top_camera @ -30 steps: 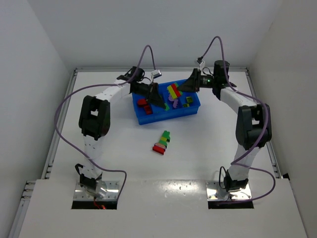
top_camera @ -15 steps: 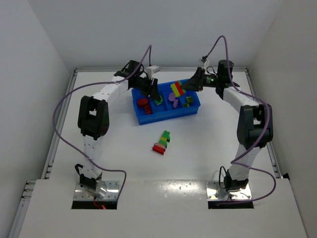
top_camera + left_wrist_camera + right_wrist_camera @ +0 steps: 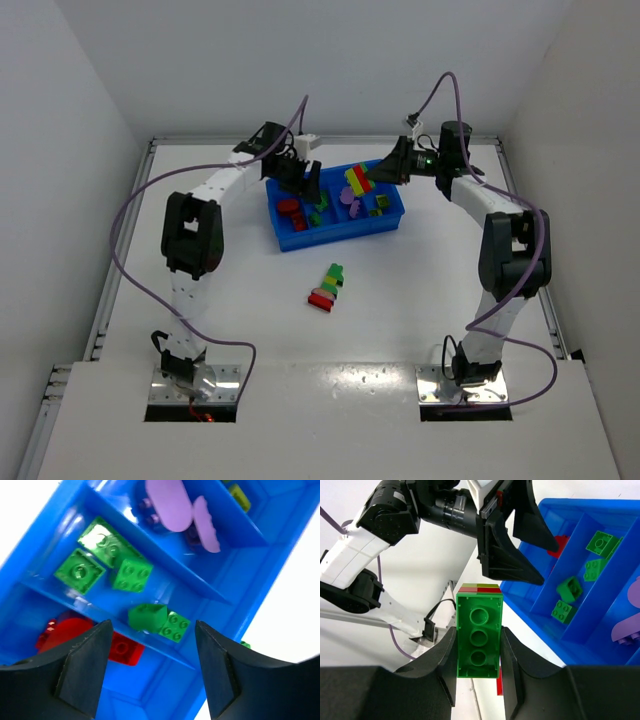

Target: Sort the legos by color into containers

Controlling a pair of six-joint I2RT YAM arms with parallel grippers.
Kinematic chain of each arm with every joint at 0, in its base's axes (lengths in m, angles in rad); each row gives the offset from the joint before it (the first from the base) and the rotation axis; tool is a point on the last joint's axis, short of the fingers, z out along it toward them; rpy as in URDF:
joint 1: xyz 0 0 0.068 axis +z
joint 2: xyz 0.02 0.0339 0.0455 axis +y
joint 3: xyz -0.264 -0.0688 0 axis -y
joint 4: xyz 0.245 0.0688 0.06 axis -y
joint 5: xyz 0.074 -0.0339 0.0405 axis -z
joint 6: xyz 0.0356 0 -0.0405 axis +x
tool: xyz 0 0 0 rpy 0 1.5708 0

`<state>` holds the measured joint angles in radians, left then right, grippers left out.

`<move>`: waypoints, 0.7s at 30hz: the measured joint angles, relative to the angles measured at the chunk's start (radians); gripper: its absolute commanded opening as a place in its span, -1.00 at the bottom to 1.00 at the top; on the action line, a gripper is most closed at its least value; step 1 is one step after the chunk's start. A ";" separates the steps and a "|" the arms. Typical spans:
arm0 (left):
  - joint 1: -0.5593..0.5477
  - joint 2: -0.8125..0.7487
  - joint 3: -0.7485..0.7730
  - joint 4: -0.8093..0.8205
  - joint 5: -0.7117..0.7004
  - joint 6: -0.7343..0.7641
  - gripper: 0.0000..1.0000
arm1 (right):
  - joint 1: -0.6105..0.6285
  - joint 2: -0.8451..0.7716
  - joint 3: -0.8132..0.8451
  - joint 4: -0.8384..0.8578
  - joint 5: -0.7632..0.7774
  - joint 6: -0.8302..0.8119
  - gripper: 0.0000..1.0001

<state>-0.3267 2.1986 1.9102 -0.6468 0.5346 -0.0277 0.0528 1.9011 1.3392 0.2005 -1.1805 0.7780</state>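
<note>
Table (image 3: 250,320): your work surface. The tray sits toward its far side between the two arms, and one stack lies apart from it on the bare top.

Tray (image 3: 335,238): this holds your containers, four compartments split by thin walls. I judge you to be well into the sort, because each compartment you can see holds one colour only. Two multicolour stacks remain outside it.

Left gripper (image 3: 152,645): your jaws here are spread wide and empty, touching nothing. They hang over the green compartment.

Right gripper (image 3: 385,172): your jaws here are clamped on the held stack, one finger on each long side. They are raised above the right half of the tray.

Loose stack (image 3: 327,287): green, yellow and red layers lie on the table in front of the tray, well apart from both grippers. You have not begun on it.

Held stack (image 3: 479,635): a green brick faces the wrist camera, with red and yellow edges showing behind it. You will probably need both grippers to pull it apart.

Green bricks (image 3: 132,572): several lie loose in one compartment. One of them (image 3: 157,620) is directly below your open left jaws.

Red pieces (image 3: 75,632): these sit in the next compartment, partly hidden by a finger.

Purple pieces (image 3: 170,505): two rounded ones share a compartment.

Yellow bricks (image 3: 240,497): two show in the last compartment.
</note>
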 measured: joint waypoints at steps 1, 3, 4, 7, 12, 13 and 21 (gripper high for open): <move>0.000 0.002 0.000 -0.004 0.010 0.001 0.46 | 0.000 0.000 0.000 0.000 0.000 0.000 -1.00; 0.003 0.005 0.000 -0.002 0.058 0.000 0.36 | 0.001 0.000 0.000 0.000 0.000 0.000 -1.00; 0.008 0.005 -0.001 0.005 0.104 -0.006 0.36 | 0.001 0.000 0.000 0.000 0.000 0.000 -1.00; 0.019 0.002 -0.021 0.106 0.319 -0.076 0.34 | 0.002 0.000 0.000 0.000 0.000 0.000 -1.00; 0.025 -0.005 -0.093 0.420 0.616 -0.337 0.34 | 0.004 0.000 -0.005 -0.001 -0.001 0.000 -1.00; 0.021 -0.012 -0.120 0.504 0.651 -0.411 0.34 | 0.004 0.000 -0.005 0.000 -0.001 0.000 -1.00; -0.006 -0.024 -0.314 1.584 0.782 -1.366 0.42 | 0.013 -0.003 -0.005 0.008 -0.021 0.007 -1.00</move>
<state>-0.3325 2.1742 1.5959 0.9371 1.3167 -1.3933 0.0658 1.8984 1.3342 0.2089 -1.2018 0.7849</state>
